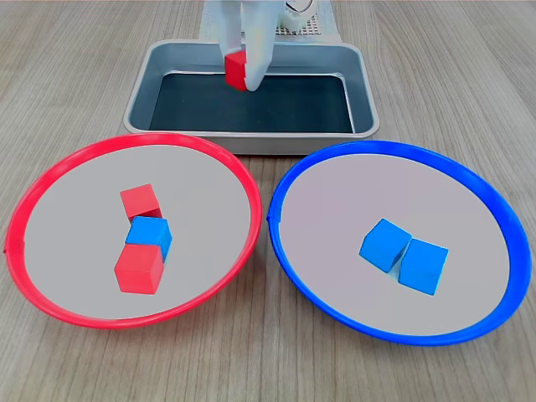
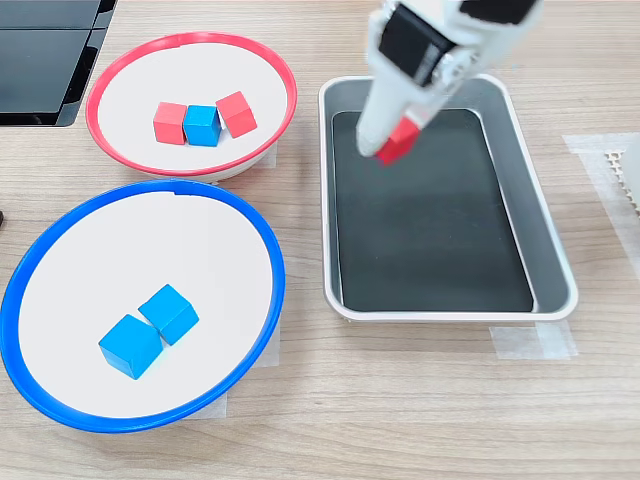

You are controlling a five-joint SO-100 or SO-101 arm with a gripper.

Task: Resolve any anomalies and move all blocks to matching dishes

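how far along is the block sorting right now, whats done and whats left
Done: two blue blocks lie in the blue-rimmed dish, and two red blocks in the red-rimmed dish.

In hand: the gripper holds a red block lifted above the metal tray.

Left: place that block in the red-rimmed dish, then move the misplaced blue block, wedged between the two red ones, to the blue-rimmed dish.

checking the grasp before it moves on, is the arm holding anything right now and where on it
Yes: the gripper holds a red block, its jaws pinching two opposite side faces, lifted above the metal tray.
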